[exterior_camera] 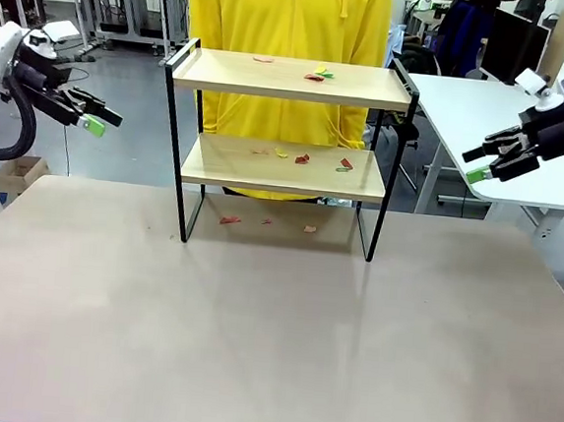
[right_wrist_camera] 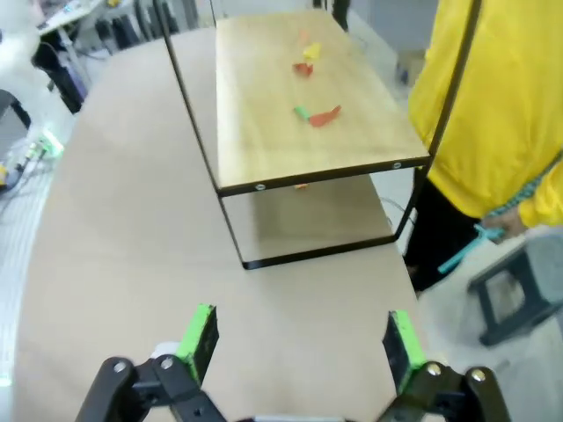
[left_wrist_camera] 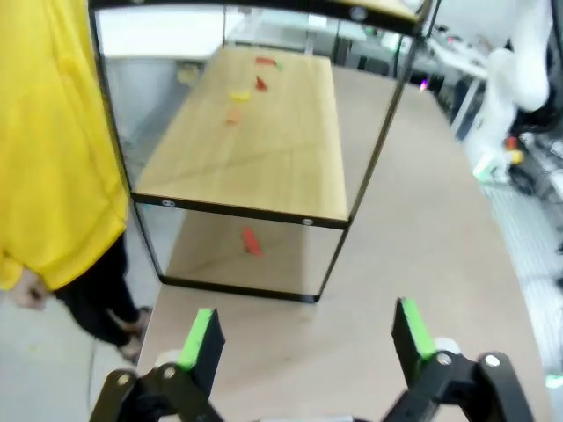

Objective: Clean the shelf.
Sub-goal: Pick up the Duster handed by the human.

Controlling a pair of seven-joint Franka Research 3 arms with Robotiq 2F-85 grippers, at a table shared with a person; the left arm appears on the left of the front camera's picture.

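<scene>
The shelf (exterior_camera: 292,79) stands mid-table, two light wooden boards in a black frame. Small red, yellow and green scraps (exterior_camera: 317,74) lie on its top board, more scraps (exterior_camera: 302,159) on the lower board, and a few scraps (exterior_camera: 229,220) on the table beneath it. My left gripper (exterior_camera: 105,121) hovers open off the shelf's left side, holding nothing. My right gripper (exterior_camera: 472,163) hovers open off its right side, also holding nothing. In the left wrist view the left gripper (left_wrist_camera: 305,334) faces the shelf's end and lower board (left_wrist_camera: 255,149). In the right wrist view the right gripper (right_wrist_camera: 299,343) faces the lower board (right_wrist_camera: 281,132) and its scraps (right_wrist_camera: 321,114).
A person in a yellow top (exterior_camera: 289,14) stands close behind the shelf. The tan table (exterior_camera: 251,337) stretches wide in front of it. A white table (exterior_camera: 478,120) stands at the back right, near my right arm. A cardboard box (exterior_camera: 13,176) sits on the floor at left.
</scene>
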